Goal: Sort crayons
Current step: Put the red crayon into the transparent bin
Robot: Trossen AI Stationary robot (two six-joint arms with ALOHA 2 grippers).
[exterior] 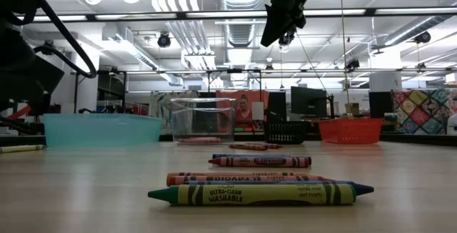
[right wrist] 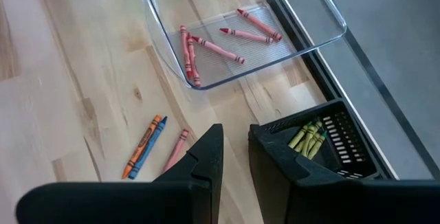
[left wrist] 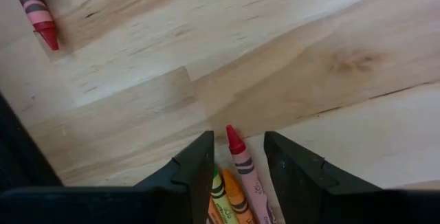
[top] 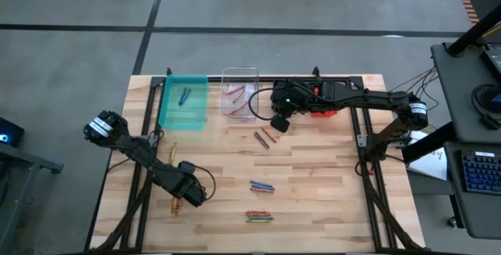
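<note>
From above, crayons (top: 262,186) lie scattered on the desk (top: 313,200). Left wrist view: the left claw (left wrist: 237,165), parted, straddles three crayons unclamped. Right wrist view: the right claw (right wrist: 235,157), slightly parted and empty, hovers near the clear bin (right wrist: 323,18).

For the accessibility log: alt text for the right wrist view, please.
The right hand hangs empty beside a clear bin holding five red crayons; a black bin holds green ones, and three crayons lie loose on the table.
</note>
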